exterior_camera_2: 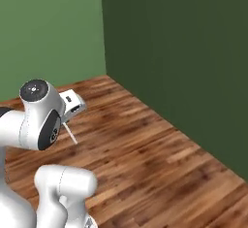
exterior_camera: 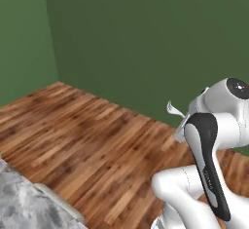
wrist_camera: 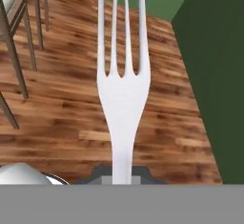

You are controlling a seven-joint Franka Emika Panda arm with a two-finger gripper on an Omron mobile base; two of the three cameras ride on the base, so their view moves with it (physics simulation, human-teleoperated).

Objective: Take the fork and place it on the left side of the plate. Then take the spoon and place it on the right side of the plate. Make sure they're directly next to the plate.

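The claw (wrist_camera: 122, 176) is closed on the fork (wrist_camera: 122, 99) by its handle, prongs pointing to 12 o'clock above the wooden floor (wrist_camera: 62, 118). Carry it level toward the plate's left side, grip firm, and lower it gently alongside the rim.

A home dining corner: plank floor (exterior_camera: 97, 140), green walls (exterior_camera_2: 184, 52), wooden chair legs (wrist_camera: 19, 42), marble countertop (exterior_camera: 19, 203).

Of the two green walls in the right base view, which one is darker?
The right wall; the left wall is clearly lighter green.
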